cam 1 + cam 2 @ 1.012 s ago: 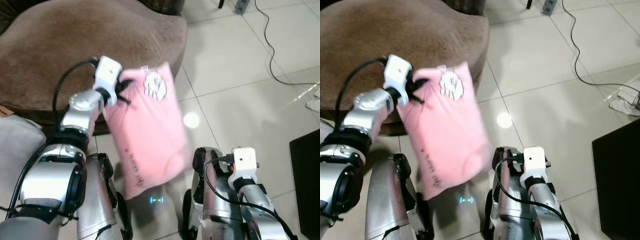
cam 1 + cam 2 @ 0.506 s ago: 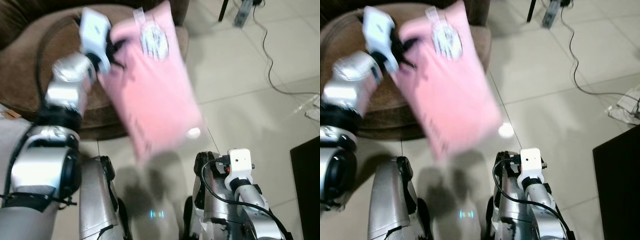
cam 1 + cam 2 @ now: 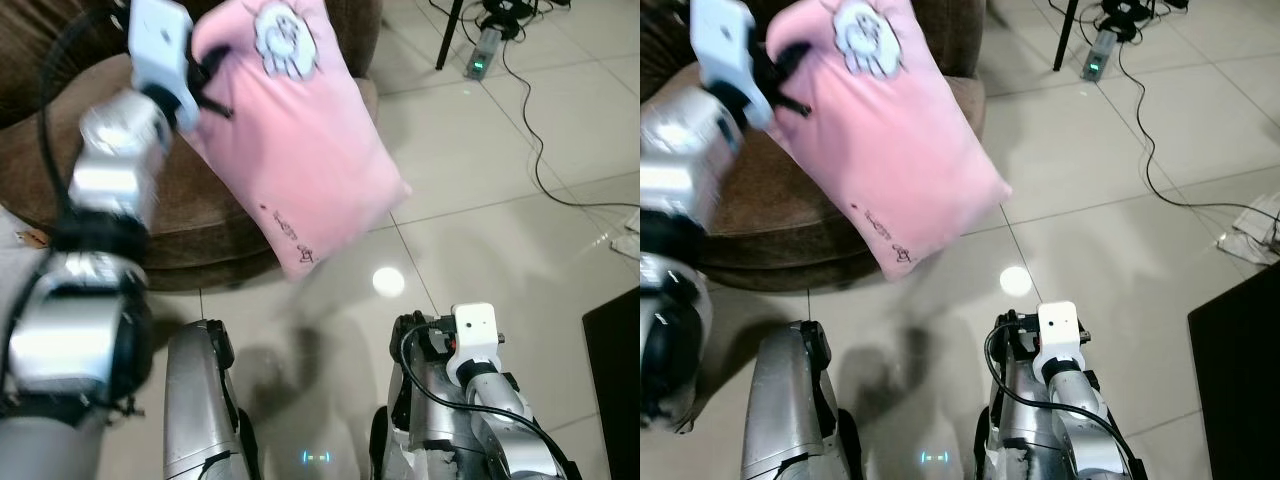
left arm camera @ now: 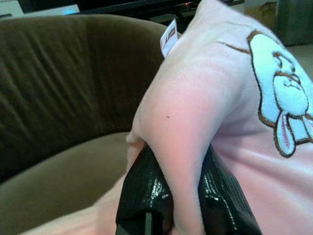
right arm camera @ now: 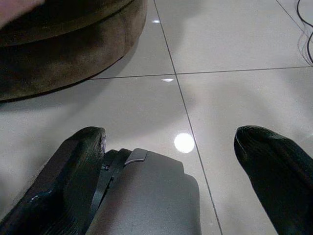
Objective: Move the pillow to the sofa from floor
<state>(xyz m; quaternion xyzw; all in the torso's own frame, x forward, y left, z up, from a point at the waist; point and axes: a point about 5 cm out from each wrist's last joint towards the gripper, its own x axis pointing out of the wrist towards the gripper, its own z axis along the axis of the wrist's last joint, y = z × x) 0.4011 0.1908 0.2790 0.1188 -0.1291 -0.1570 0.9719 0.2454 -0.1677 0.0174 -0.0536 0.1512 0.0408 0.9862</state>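
We held the pink pillow by one corner in the left gripper, its fingers closed on a fold of the cover, so that the rest hung clear of the floor and partly over the brown sofa, which we judged not yet ready for release onto the seat. The right gripper hung idle beside the leg (fingers spread, empty). Motion blurred the left arm; the sofa's back was cut off.
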